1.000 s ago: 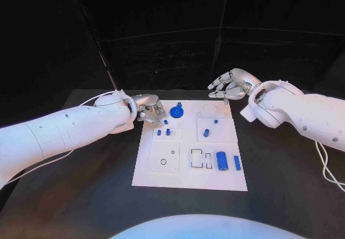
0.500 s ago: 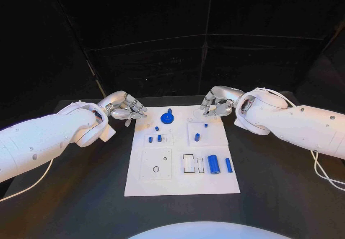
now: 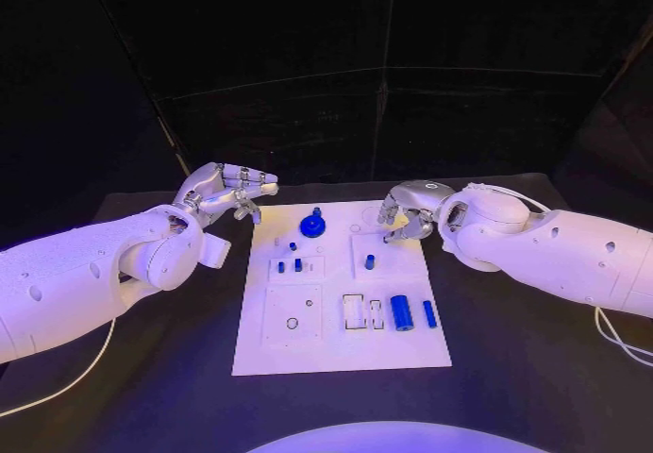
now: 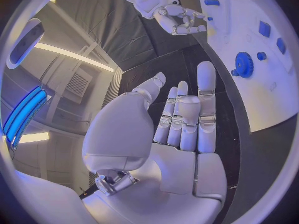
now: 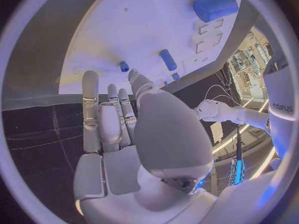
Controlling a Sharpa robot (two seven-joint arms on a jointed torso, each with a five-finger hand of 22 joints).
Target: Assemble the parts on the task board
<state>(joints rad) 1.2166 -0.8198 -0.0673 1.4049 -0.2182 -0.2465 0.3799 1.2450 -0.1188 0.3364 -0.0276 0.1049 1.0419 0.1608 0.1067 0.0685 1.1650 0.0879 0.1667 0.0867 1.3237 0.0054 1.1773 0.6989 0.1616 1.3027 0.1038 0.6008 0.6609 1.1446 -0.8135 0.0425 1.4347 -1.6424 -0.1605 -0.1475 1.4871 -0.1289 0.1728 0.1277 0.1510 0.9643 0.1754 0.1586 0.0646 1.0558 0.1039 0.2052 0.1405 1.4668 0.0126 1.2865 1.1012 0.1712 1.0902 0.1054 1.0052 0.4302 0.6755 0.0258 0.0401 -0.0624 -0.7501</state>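
Where black table (image 3: 530, 330) spreads — task board (image 3: 341, 349) centred.

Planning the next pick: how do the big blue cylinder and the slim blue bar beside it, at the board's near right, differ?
The big blue cylinder is clearly thicker than the slim blue bar and slightly longer. The cylinder lies nearer the white cut-out slots, while the bar lies closer to the right edge of the white task board. Both are blue, lie flat and roughly parallel, pointing away from the robot, and neither hand touches them.

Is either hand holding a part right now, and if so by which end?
Neither. The left hand and right hand have their fingers extended, holding nothing.
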